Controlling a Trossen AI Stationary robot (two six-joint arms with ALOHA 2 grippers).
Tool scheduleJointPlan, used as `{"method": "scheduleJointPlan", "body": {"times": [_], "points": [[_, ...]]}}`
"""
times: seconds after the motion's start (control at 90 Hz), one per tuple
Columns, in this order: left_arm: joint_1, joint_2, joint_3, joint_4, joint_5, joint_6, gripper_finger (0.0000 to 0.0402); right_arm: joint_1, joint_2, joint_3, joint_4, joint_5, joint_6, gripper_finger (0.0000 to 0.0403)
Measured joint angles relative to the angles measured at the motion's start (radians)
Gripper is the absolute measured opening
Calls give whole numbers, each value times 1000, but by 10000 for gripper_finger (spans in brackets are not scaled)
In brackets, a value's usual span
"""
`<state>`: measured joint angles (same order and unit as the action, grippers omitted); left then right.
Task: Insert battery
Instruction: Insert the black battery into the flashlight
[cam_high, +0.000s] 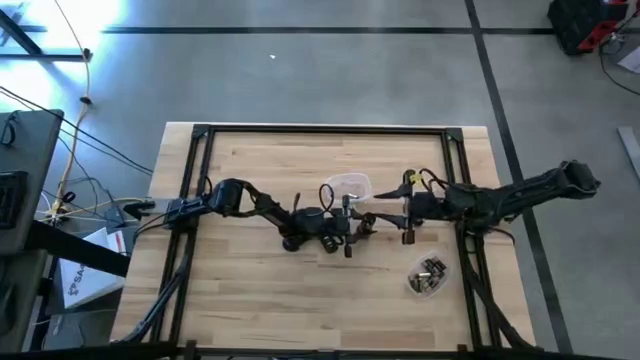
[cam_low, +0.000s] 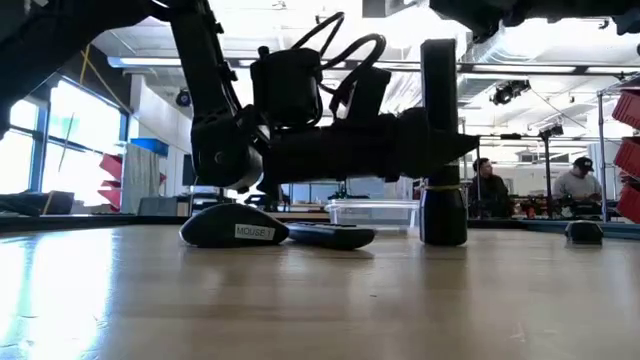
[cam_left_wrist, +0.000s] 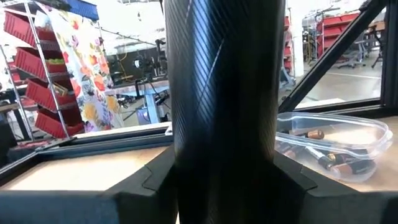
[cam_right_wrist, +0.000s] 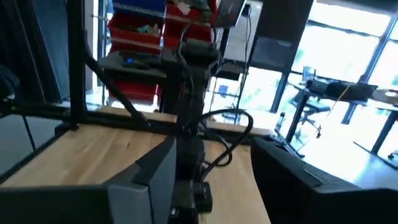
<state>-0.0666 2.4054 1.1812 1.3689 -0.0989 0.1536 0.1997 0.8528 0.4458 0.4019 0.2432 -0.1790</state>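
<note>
Two grippers meet mid-table: left gripper (cam_high: 345, 232) beside the mouse (cam_low: 238, 226), right gripper (cam_high: 372, 218) nearer the battery tray (cam_high: 349, 187); right finger state unclear.

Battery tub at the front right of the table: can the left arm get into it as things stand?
No, the left gripper is holding the black flashlight. In the high view the clear battery tub sits to the front right of the left gripper, with bare table between. The left wrist view shows the tub open-topped, batteries exposed. The right gripper crowds that side, though.
</note>
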Motion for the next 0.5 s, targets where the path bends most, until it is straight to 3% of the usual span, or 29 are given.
{"method": "scheduleJointPlan", "body": {"times": [0.211, 0.5], "points": [[1, 0, 0, -13, -45, -31, 151, 26, -70, 1, -209, -6, 102, 157], [16, -2, 1, -31, -112, -59, 151, 155, -45, 180, -730, -16, 322, 149]]}}
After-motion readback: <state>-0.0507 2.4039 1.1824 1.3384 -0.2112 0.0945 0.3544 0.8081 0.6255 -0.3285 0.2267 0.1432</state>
